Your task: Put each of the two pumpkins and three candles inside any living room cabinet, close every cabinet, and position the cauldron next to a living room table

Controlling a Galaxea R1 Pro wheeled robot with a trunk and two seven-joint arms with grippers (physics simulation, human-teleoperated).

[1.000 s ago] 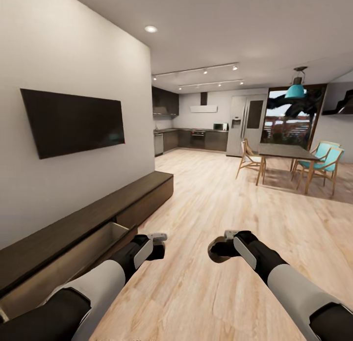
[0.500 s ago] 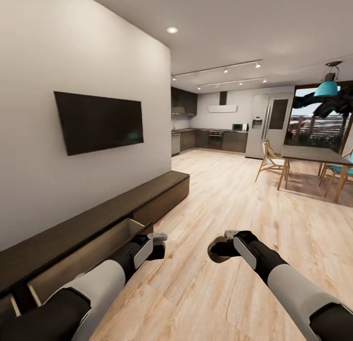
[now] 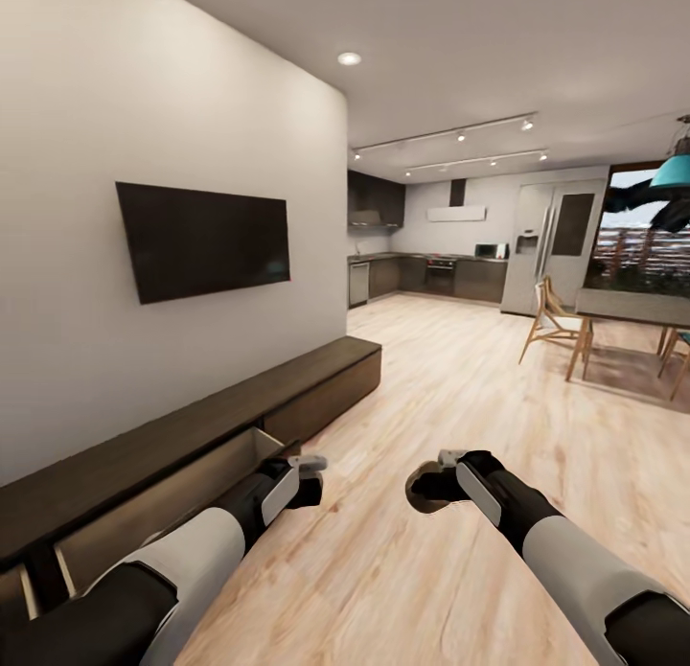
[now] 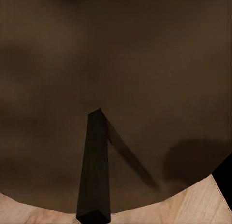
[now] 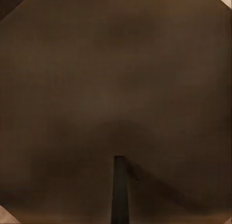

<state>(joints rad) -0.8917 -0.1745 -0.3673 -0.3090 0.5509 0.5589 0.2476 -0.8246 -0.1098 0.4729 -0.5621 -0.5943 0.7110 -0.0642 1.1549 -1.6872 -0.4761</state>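
beside wall, long dark-wood cabinet [image 3: 287, 388]

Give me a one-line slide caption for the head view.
Both arms held low over the wood floor beside the long cabinet, two drawers open.

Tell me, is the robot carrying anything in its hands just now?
Yes. Both the left tool and the right tool hang over the floor, their tips hidden; a round dark object shows in the right one.
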